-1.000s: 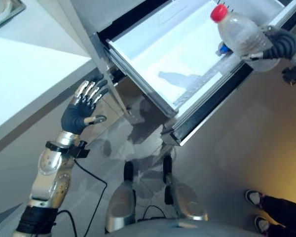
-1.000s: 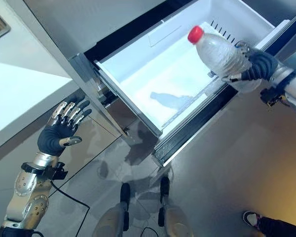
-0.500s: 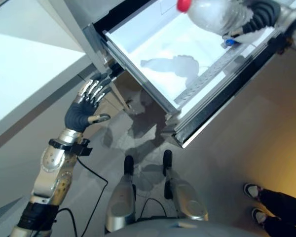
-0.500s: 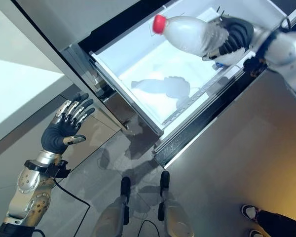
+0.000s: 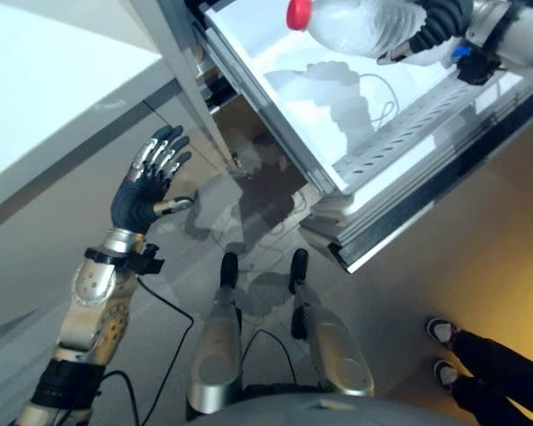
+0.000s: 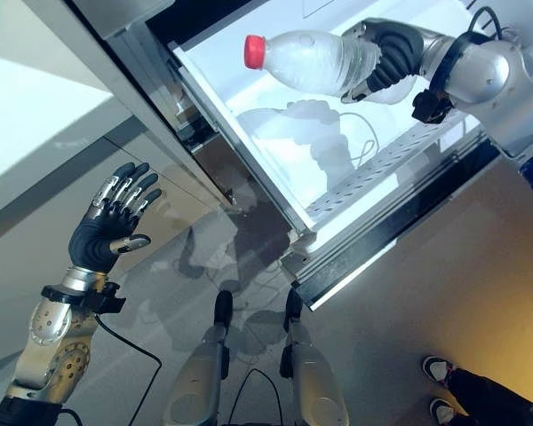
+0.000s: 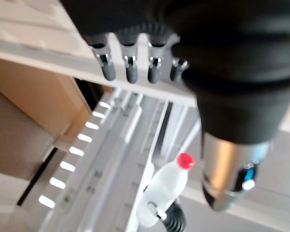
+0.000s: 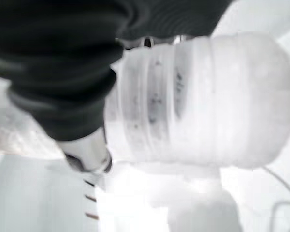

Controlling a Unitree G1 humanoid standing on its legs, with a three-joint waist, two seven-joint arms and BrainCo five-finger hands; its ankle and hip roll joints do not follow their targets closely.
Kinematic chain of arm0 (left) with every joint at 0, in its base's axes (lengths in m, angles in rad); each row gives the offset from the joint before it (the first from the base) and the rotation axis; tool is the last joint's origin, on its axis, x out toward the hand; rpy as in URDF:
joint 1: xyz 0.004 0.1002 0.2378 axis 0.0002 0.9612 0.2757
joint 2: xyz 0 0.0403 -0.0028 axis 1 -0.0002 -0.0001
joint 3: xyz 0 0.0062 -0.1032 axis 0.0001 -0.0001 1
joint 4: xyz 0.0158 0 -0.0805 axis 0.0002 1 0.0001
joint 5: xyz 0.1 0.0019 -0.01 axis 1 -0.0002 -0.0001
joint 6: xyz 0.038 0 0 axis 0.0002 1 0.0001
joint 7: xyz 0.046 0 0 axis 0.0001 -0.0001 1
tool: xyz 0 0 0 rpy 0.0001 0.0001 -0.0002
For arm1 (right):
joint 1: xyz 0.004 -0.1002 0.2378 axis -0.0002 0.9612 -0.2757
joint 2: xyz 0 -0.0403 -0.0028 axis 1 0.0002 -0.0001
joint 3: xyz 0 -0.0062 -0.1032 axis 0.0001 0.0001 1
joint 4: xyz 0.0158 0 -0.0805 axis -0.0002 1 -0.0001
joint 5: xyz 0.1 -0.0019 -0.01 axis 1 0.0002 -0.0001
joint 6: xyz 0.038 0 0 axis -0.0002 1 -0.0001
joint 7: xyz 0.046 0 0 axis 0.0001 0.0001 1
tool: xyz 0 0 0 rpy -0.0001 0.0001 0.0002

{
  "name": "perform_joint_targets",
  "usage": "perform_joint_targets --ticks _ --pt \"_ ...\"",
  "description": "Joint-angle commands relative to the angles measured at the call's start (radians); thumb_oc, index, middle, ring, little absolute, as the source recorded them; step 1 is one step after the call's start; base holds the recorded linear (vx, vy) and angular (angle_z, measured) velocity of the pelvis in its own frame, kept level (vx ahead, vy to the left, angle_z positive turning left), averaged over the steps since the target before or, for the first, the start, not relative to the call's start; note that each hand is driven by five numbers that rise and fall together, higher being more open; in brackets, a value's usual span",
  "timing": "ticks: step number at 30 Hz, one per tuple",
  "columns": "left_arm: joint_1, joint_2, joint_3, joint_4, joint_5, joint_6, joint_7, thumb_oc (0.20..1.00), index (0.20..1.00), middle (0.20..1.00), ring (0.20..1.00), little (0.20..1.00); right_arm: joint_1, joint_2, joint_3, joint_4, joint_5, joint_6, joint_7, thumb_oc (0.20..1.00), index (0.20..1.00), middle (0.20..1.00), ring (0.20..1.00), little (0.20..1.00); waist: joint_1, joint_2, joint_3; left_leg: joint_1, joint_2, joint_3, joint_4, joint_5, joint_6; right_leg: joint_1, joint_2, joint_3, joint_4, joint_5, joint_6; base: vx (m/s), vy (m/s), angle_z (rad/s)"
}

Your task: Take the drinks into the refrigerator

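A clear plastic bottle (image 6: 311, 62) with a red cap (image 6: 254, 51) lies on its side above the pulled-out white refrigerator drawer (image 6: 400, 142). My right hand (image 6: 386, 55) is shut on the bottle's base end, and the cap points toward the drawer's left side. The ribbed bottle (image 8: 198, 101) shows close up in the right wrist view, with the hand's cover wrapped round it. The same bottle (image 7: 164, 191) appears small in the left wrist view. My left hand (image 5: 147, 182) is raised in the air left of the drawer, fingers straight and spread, holding nothing.
The dark fridge cabinet frame (image 6: 151, 71) runs along the drawer's left side. A pale counter (image 5: 35, 80) lies at the upper left. A person's shoes (image 5: 444, 351) stand on the floor at the lower right. Grey floor lies below the drawer.
My right hand has carried the bottle further left and lower over the drawer, tipping it flatter. The camera has shifted, so the whole drawer sits differently in view. The left hand has stayed spread.
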Motion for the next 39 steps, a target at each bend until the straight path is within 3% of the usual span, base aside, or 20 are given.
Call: perform_joint_targets --ticks 1,8,16,20,30,31,32,33,39 --pt "0.037 0.052 0.049 -0.106 0.052 -0.08 0.015 1.0 1.0 1.0 1.0 1.0 -0.147 -0.058 -0.021 0.005 -0.011 -0.026 -0.048 0.2 0.2 0.2 0.2 0.2 0.02 -0.019 0.008 -0.019 -0.021 -0.031 0.006 0.031 0.022 -0.072 0.028 -0.022 0.217 -0.175 0.02 0.01 -0.048 0.05" --pt "0.009 0.05 0.018 -0.098 0.066 -0.084 0.032 1.0 1.0 1.0 1.0 1.0 -0.045 -0.105 -0.034 -0.011 -0.143 -0.019 -0.035 0.2 0.2 0.2 0.2 0.2 0.013 0.022 0.008 -0.056 -0.034 -0.064 -0.017 0.051 0.012 -0.11 0.01 -0.064 0.236 -0.186 0.017 -0.01 -0.036 0.11" --pt "-0.005 0.049 0.003 -0.088 0.064 -0.09 0.045 1.0 1.0 1.0 1.0 1.0 -0.013 -0.081 -0.055 0.017 -0.18 -0.016 -0.046 0.2 0.2 0.2 0.2 0.2 0.01 0.059 0.008 -0.09 -0.041 -0.062 -0.034 0.067 0.005 -0.156 0.0 -0.067 0.24 -0.18 0.016 -0.01 -0.014 0.06" --pt "-0.012 0.038 -0.016 -0.077 0.047 -0.091 0.047 1.0 1.0 1.0 1.0 1.0 0.008 -0.059 -0.096 0.08 -0.194 -0.018 -0.079 0.2 0.2 0.2 0.2 0.2 0.011 0.098 0.008 -0.101 -0.046 -0.067 -0.05 0.083 -0.008 -0.171 -0.012 -0.085 0.254 -0.192 0.013 -0.01 -0.055 0.09" --pt "-0.01 0.029 -0.007 -0.086 0.058 -0.098 0.061 1.0 1.0 1.0 1.0 1.0 -0.022 -0.003 -0.086 0.145 -0.224 -0.017 -0.089 0.2 0.2 0.2 0.2 0.2 0.014 0.104 0.008 -0.111 -0.042 -0.074 -0.066 0.088 0.001 -0.215 -0.006 -0.066 0.276 -0.184 0.02 -0.01 -0.015 0.04" --pt "-0.01 0.027 -0.007 -0.084 0.058 -0.097 0.061 1.0 1.0 1.0 1.0 1.0 -0.021 -0.002 -0.085 0.147 -0.218 -0.014 -0.081 0.332 0.332 0.332 0.332 0.332 0.013 0.106 0.008 -0.107 -0.042 -0.074 -0.068 0.087 0.002 -0.211 -0.005 -0.067 0.275 -0.186 0.02 0.0 0.0 0.0" --pt "-0.008 0.025 -0.007 -0.083 0.058 -0.097 0.062 1.0 1.0 1.0 1.0 1.0 -0.023 -0.001 -0.084 0.143 -0.215 -0.013 -0.076 0.78 0.78 0.78 0.78 0.78 0.011 0.106 0.008 -0.106 -0.042 -0.075 -0.068 0.087 0.002 -0.209 -0.005 -0.069 0.275 -0.187 0.02 -0.02 -0.009 0.04" --pt "-0.006 0.024 -0.005 -0.083 0.058 -0.097 0.062 1.0 1.0 1.0 1.0 1.0 -0.027 -0.002 -0.082 0.141 -0.212 -0.01 -0.073 1.0 1.0 1.0 1.0 1.0 0.01 0.108 0.008 -0.103 -0.043 -0.075 -0.068 0.087 0.003 -0.206 -0.004 -0.07 0.273 -0.188 0.02 0.0 0.0 0.0" --pt "-0.006 0.026 0.0 -0.081 0.06 -0.092 0.06 1.0 1.0 1.0 1.0 1.0 -0.03 0.008 -0.094 0.145 -0.212 -0.007 -0.083 1.0 1.0 1.0 1.0 1.0 0.003 0.109 0.008 -0.089 -0.047 -0.072 -0.058 0.083 -0.002 -0.177 -0.01 -0.081 0.262 -0.191 0.016 -0.02 -0.006 0.02"
